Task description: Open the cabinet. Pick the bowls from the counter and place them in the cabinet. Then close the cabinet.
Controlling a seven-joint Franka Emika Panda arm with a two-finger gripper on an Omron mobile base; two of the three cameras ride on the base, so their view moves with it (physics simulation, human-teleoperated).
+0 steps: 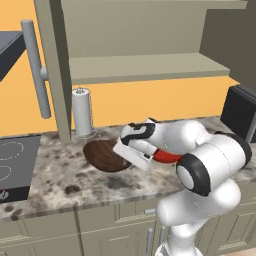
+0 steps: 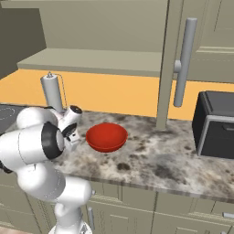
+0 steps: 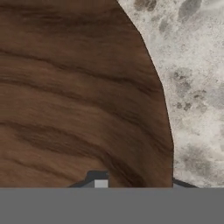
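On the counter (image 1: 60, 185), below the open cabinet (image 1: 145, 67): brown wooden bowl (image 1: 102, 155), resting on the stone near the paper towel holder (image 1: 82, 112). Red bowl (image 2: 106, 136) sat just beside it, also on the stone, partly behind the arm in the left base view. Cabinet doors stood swung out, long bar handle (image 1: 36, 67) to the side, shelf bare where it showed. Black stove (image 1: 12, 167) at one end, dark appliance (image 2: 215, 124) at the other.

Gripper (image 1: 126, 154): lowered onto the near rim of the brown bowl. Hand view showed wood grain pressed close, with one fingertip (image 3: 97, 179) inside the rim and the other outside it; jaws appeared narrowed around the rim, though whether they had clamped firm could not be told from so close.

Step in hand, by judgement: picking the first bowl; cabinet opening done, both bowls not yet shelved. Next move called for a secure pinch, then a level lift high enough to clear the shelf edge.
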